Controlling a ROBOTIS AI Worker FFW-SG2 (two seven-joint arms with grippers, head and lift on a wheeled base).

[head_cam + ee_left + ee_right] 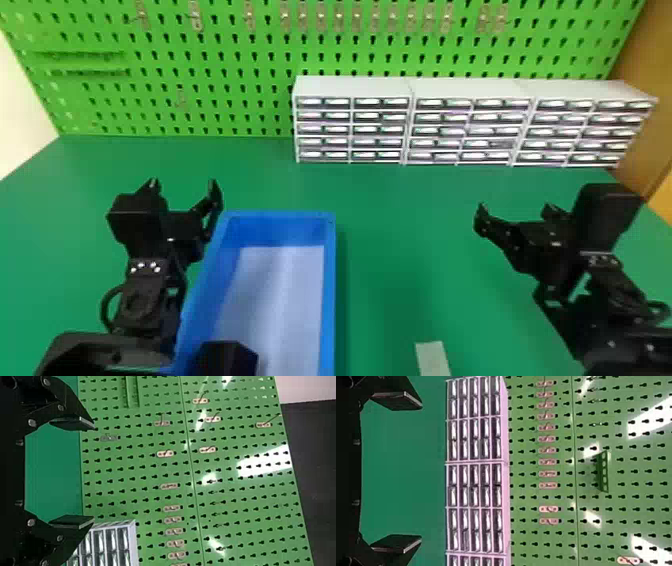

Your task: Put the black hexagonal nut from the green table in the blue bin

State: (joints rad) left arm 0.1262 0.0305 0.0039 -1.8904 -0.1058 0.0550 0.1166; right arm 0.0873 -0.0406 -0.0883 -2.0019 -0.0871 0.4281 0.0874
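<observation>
Head view shows the left claw (184, 184) wide open with nothing held, near the far left corner of the bin (328, 295), and the right claw (515, 207) also wide open and empty, well to the right above the bench (400, 240). Where the nut is, I cannot tell; the dark shape (227, 357) at the bin's near end I cannot identify surely. I suppose the nut is stiff, rather light, not fragile, maybe slippery, so better to pinch it low, across two opposite flat sides.
</observation>
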